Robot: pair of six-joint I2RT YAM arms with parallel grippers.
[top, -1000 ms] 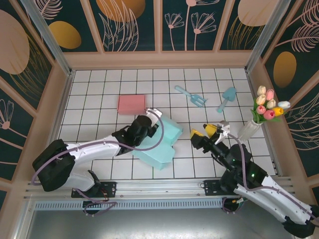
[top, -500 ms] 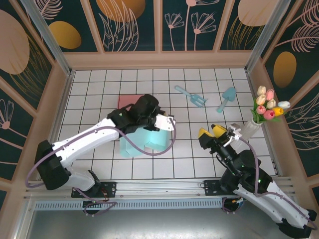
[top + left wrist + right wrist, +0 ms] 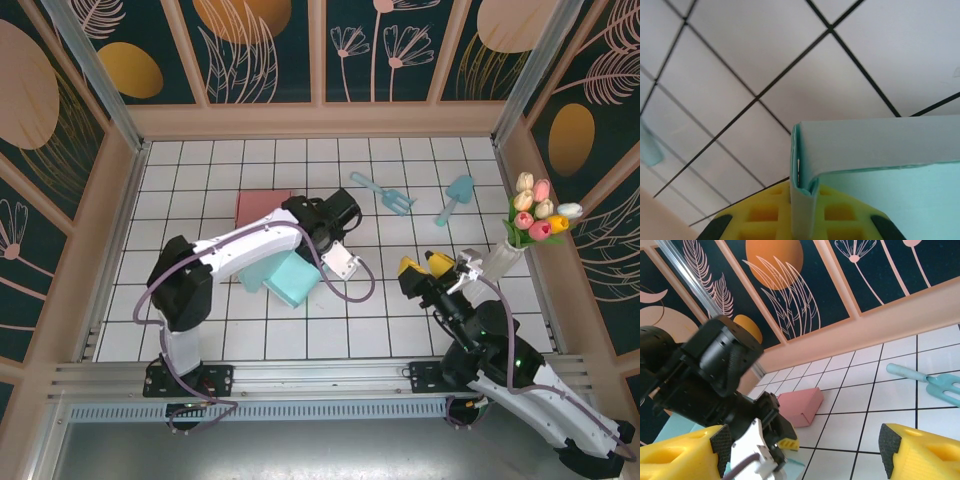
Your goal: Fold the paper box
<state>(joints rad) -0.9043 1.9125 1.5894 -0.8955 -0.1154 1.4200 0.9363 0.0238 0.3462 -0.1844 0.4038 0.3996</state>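
Note:
The paper box (image 3: pixel 288 280) is a pale teal sheet, partly folded, lying left of the table's middle. My left gripper (image 3: pixel 312 254) reaches over its right end and is shut on a doubled-over edge of it. In the left wrist view that folded edge (image 3: pixel 802 197) is pinched between the yellow pads (image 3: pixel 757 215), and the rest of the box (image 3: pixel 880 145) spreads to the right above the tiles. My right gripper (image 3: pixel 425 268) hangs open to the right of the box, apart from it. Its yellow fingers (image 3: pixel 680 455) stand wide with nothing between them.
A closed pink box (image 3: pixel 262 207) (image 3: pixel 799 405) lies just behind the teal one. A teal rake (image 3: pixel 383 192) (image 3: pixel 927 380) and a teal shovel (image 3: pixel 455 198) lie at the back right. A vase of tulips (image 3: pixel 530 225) stands at the right wall. Low walls ring the tiled floor.
My left arm has turned its gripper far round and lowered it a little, folding the teal box over, so it lies smaller. My right gripper shifted slightly, then held still.

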